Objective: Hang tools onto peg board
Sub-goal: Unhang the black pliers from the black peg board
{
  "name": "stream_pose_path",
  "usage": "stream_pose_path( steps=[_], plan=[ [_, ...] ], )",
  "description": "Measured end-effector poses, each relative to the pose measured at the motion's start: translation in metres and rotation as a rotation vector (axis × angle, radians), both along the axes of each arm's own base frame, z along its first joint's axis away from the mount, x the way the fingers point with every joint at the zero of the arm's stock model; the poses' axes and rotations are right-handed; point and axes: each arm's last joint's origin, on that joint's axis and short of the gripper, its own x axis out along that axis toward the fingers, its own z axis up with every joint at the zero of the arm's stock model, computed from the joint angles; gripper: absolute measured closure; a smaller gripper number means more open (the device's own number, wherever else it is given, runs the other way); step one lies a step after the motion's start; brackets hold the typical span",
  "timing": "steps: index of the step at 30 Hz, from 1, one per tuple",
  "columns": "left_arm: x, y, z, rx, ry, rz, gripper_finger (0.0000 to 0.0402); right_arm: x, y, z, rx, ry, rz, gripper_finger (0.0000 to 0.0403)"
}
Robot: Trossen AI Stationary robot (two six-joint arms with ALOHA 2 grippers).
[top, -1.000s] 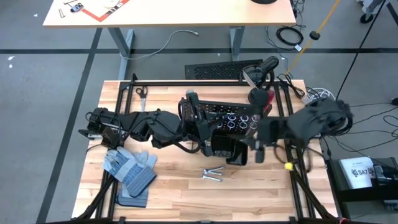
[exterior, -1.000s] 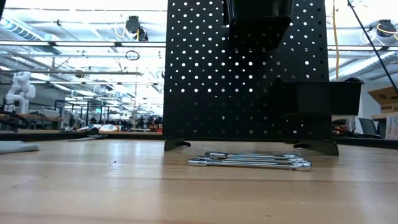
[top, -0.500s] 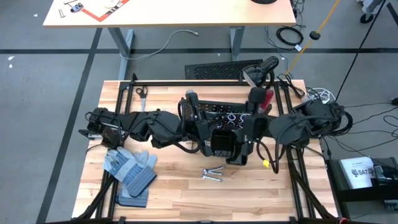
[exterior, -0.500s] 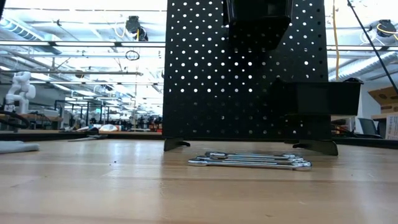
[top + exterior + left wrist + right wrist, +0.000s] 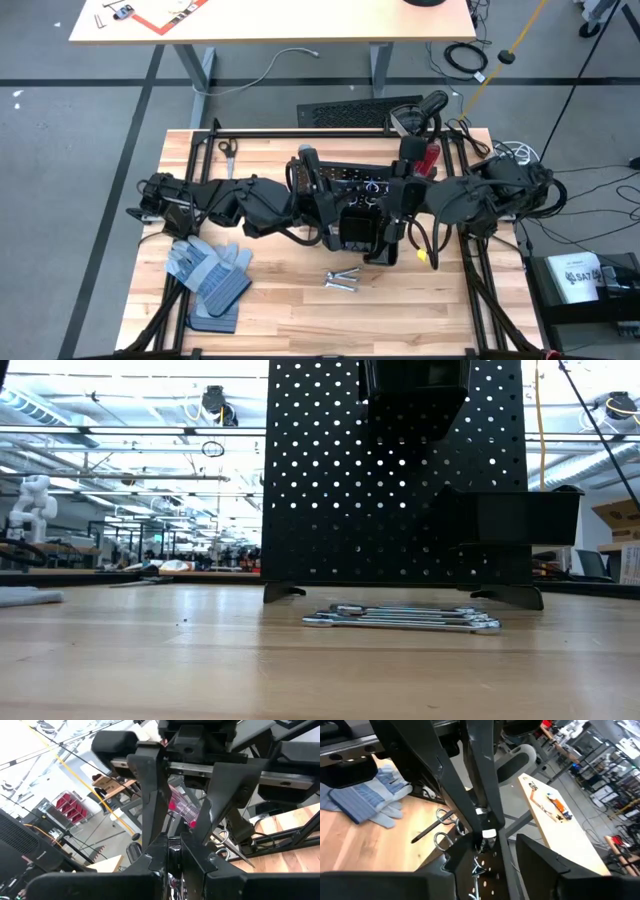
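Left wrist view faces the right gripper (image 5: 182, 836), jaws apart, tip to tip with the left gripper (image 5: 483, 831), whose jaws are together. Both hang over the top edge of the peg board (image 5: 390, 480) at table centre. This looks like a handover or a seating at the rings, so the right should close squarely before the left lets go, clear of the bin. The wrenches (image 5: 400, 620) lie flat at 6 o'clock from the board's foot, untouched. Whether the left pinches anything thin I cannot tell. A red handle (image 5: 181, 807) shows between the right's fingers – gripped or merely behind them is unclear – and the low view shows neither gripper
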Motion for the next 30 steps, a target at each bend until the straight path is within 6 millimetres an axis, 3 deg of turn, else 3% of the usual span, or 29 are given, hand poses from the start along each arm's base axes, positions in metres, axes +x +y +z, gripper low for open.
stream_pose_path(
  steps=[8, 16, 19, 26, 30],
  plan=[
    [0.000, 0.000, -0.001, 0.003, 0.009, 0.002, 0.0365, 0.011, -0.002, -0.005, -0.020, 0.032, 0.028, 0.0299],
    [-0.001, -0.001, -0.002, 0.009, 0.022, 0.003, 0.0365, 0.016, 0.000, -0.008, -0.050, 0.055, 0.045, 0.0374],
    [-0.002, -0.003, -0.002, 0.013, 0.031, -0.003, 0.0363, 0.016, 0.001, -0.009, -0.051, 0.058, 0.049, 0.0383],
    [-0.005, -0.010, 0.004, -0.006, -0.019, -0.044, 0.0269, 0.021, 0.002, -0.012, -0.058, 0.069, 0.044, 0.0387],
    [-0.007, -0.015, 0.006, -0.007, -0.048, -0.037, 0.0237, 0.020, 0.001, -0.012, -0.058, 0.069, 0.043, 0.0387]
  ],
)
